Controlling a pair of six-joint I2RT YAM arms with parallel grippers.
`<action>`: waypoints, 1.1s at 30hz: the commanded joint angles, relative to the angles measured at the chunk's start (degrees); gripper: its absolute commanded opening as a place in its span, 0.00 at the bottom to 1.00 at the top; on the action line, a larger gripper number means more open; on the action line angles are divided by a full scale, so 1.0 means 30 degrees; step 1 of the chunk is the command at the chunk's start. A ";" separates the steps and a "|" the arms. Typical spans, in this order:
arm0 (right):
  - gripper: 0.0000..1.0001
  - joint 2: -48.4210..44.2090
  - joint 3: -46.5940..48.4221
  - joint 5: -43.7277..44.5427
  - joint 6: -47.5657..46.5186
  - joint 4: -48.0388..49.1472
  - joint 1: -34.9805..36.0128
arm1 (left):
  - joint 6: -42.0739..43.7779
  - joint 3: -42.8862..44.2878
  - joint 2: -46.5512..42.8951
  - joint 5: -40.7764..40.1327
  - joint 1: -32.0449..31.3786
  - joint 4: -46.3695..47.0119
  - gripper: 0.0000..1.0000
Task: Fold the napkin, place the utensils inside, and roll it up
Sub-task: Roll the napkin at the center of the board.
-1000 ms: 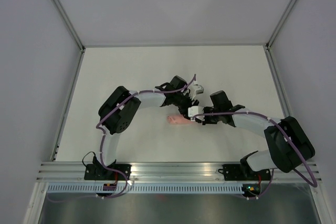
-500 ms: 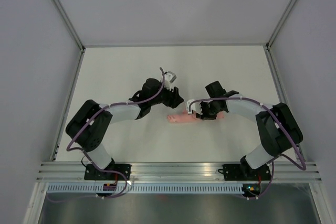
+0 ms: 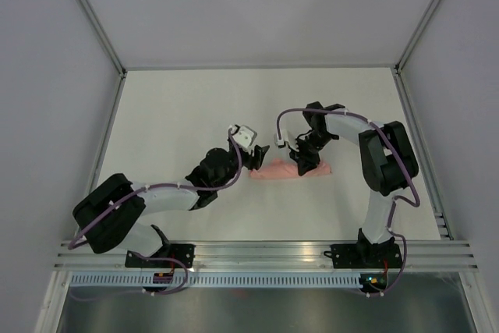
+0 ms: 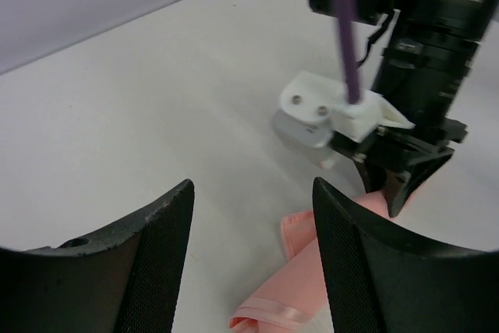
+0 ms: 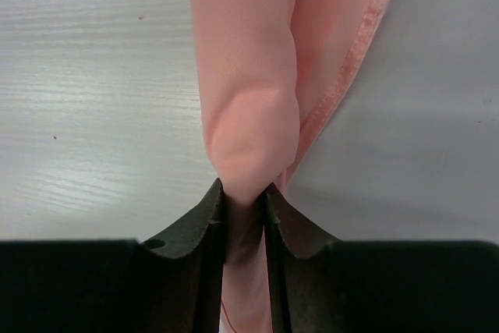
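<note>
The napkin lies rolled into a short pale pink bundle near the middle of the table. My right gripper stands over the roll's middle, shut on the napkin, with pink cloth squeezed between the two fingers. My left gripper is open and empty just left of the roll's left end; the left wrist view shows the roll's end between its spread fingers, not touched. No utensils are seen in any view.
The white table is bounded by metal rails at left and right and a back wall. The right arm's wrist stands close in front of the left gripper. The arm bases sit on the near rail.
The left arm has lifted and moved left, off the roll. The right arm has folded in and its gripper now clamps the roll's middle. The roll has stayed about where it was.
</note>
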 commanded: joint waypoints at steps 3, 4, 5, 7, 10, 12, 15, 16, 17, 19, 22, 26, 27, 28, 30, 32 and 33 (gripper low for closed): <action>0.10 0.3263 0.2002 -0.0393 -0.1419 -0.3456 -0.0547 | 0.6454 0.0042 0.0102 -0.1940 -0.2514 0.0847 0.68; 0.10 0.3498 0.2265 -0.0451 -0.1449 -0.3661 -0.0692 | 0.7329 0.0130 0.0250 -0.1911 -0.2722 0.0583 0.70; 0.10 0.3906 0.2703 -0.0510 -0.1507 -0.4011 -0.0694 | 0.7773 0.0276 0.0396 -0.1707 -0.2956 0.0059 0.70; 0.10 0.4319 0.3058 -0.0627 -0.1595 -0.4248 -0.0840 | 0.9378 0.0510 0.1154 -0.1618 -0.3747 -0.0238 0.71; 0.10 0.5022 0.3790 -0.0628 -0.1566 -0.4805 -0.0957 | 1.1517 0.0950 0.2588 -0.1646 -0.4890 -0.0445 0.75; 0.10 0.5462 0.4316 -0.0686 -0.1596 -0.5244 -0.1016 | 1.2402 0.1418 0.3324 -0.1618 -0.5533 -0.0589 0.76; 0.10 0.5814 0.4699 -0.0657 -0.1420 -0.5420 -0.1075 | 1.3752 0.2092 0.4876 -0.1442 -0.5975 -0.0620 0.78; 0.10 0.5873 0.4787 -0.0657 -0.1391 -0.5479 -0.1075 | 1.4102 0.2239 0.5170 -0.1326 -0.5976 -0.0620 0.78; 0.10 0.5989 0.4875 -0.0686 -0.1419 -0.5567 -0.1075 | 1.4164 0.2530 0.5782 -0.1121 -0.6005 -0.0620 0.79; 0.10 0.6049 0.4905 -0.0715 -0.1303 -0.5597 -0.1133 | 1.4543 0.2883 0.6342 -0.0712 -0.5976 -0.0853 0.80; 0.10 0.6020 0.4905 -0.0745 -0.1186 -0.5538 -0.1163 | 1.4284 0.3731 0.7572 -0.0389 -0.5802 -0.1293 0.81; 0.10 0.6020 0.4905 -0.0745 -0.1098 -0.5538 -0.1279 | 1.3141 0.4437 0.8453 0.0636 -0.4893 -0.2522 0.80; 0.10 0.6049 0.4905 -0.0774 -0.1068 -0.5480 -0.1309 | 1.2965 0.4524 0.8512 0.0812 -0.4863 -0.2728 0.80; 0.10 0.6020 0.4905 -0.0774 -0.1010 -0.5509 -0.1309 | 1.2905 0.4728 0.8629 0.1220 -0.4834 -0.3426 0.79; 0.10 0.6049 0.4905 -0.0774 -0.1010 -0.5480 -0.1338 | 1.2817 0.5050 0.8892 0.1720 -0.4775 -0.4045 0.76; 0.10 0.6049 0.4905 -0.0803 -0.1010 -0.5480 -0.1309 | 1.2729 0.5315 0.9069 0.1985 -0.4746 -0.5304 0.70; 0.10 0.6049 0.4905 -0.0833 -0.0981 -0.5480 -0.1338 | 1.2468 0.5403 0.9186 0.2189 -0.4717 -0.5656 0.67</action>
